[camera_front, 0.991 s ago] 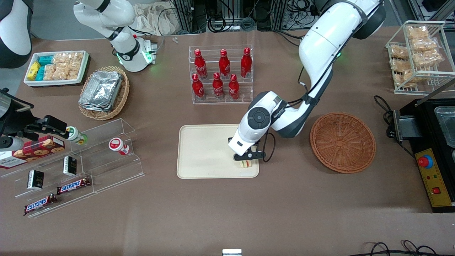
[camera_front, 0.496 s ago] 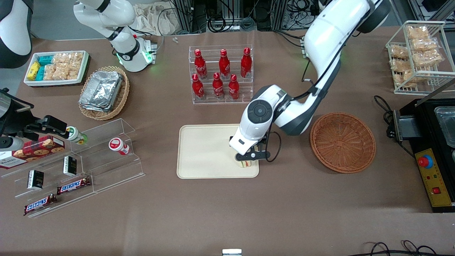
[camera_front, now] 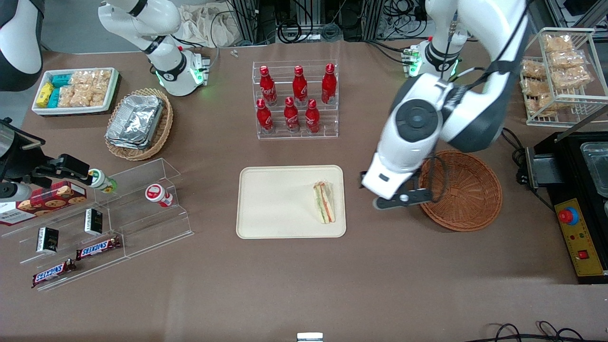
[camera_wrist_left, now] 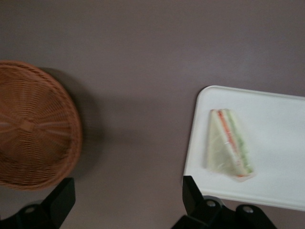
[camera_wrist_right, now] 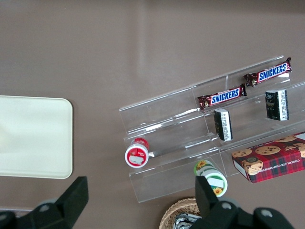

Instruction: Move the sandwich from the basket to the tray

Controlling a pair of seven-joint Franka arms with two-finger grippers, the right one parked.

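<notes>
The sandwich (camera_front: 324, 203) (camera_wrist_left: 228, 143), a white bread wedge with orange-red and green filling, lies flat on the cream tray (camera_front: 275, 202) (camera_wrist_left: 281, 143), near the tray's end toward the basket. The round reddish-brown wicker basket (camera_front: 458, 190) (camera_wrist_left: 31, 126) stands beside the tray and holds nothing I can see. My gripper (camera_front: 398, 200) (camera_wrist_left: 127, 202) hangs raised above the bare table between tray and basket. It is open, with nothing between its black fingers (camera_wrist_left: 191, 193).
A clear rack of red bottles (camera_front: 295, 99) stands farther from the front camera than the tray. Toward the parked arm's end are a tan basket of foil containers (camera_front: 138, 122), a white snack bin (camera_front: 76, 90) and an acrylic shelf (camera_front: 109, 218). A black appliance (camera_front: 577, 199) sits past the basket.
The gripper let go of the sandwich, rose and swung away from the tray toward the basket. The sandwich now lies uncovered on the tray.
</notes>
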